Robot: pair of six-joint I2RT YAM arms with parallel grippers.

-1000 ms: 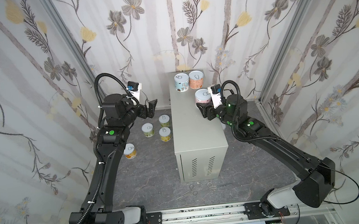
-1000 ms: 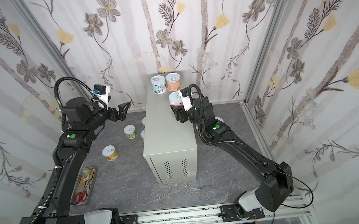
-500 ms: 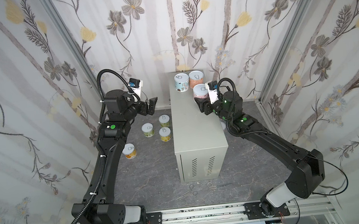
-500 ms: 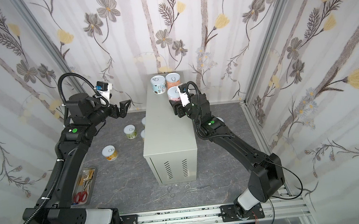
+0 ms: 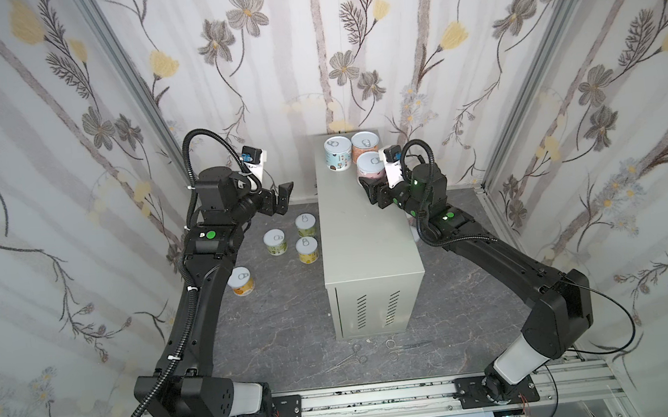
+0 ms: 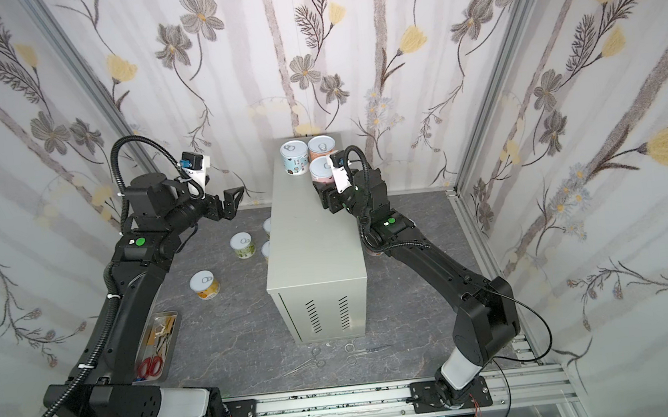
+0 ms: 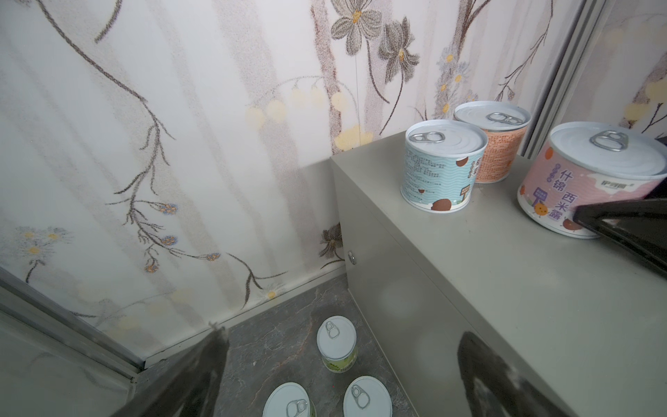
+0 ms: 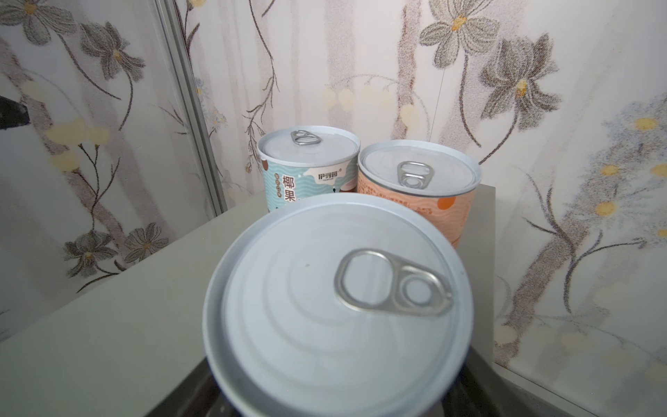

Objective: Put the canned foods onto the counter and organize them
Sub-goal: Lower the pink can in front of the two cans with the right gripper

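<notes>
Now: I am setting the pink can [image 5: 369, 163] on the counter [image 5: 364, 236], nearer the blue can [image 5: 338, 155] and orange can [image 5: 364, 144] than a second ago.
Right gripper [image 5: 373, 187]: it is sitting around the pink can; I cannot tell if it is squeezing.
Left gripper [image 5: 281, 197]: it is hanging wide open, empty.
Floor cans [image 5: 275, 240]: at least five are waiting beside the counter.
Meaning: the third can is almost done.

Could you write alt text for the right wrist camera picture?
Close up, the near tin, silver pull-tab lid upward, fills the foreground on a grey cabinet top. Behind it a light-blue tin and an orange tin stand side by side against flowered wallpaper.
</notes>
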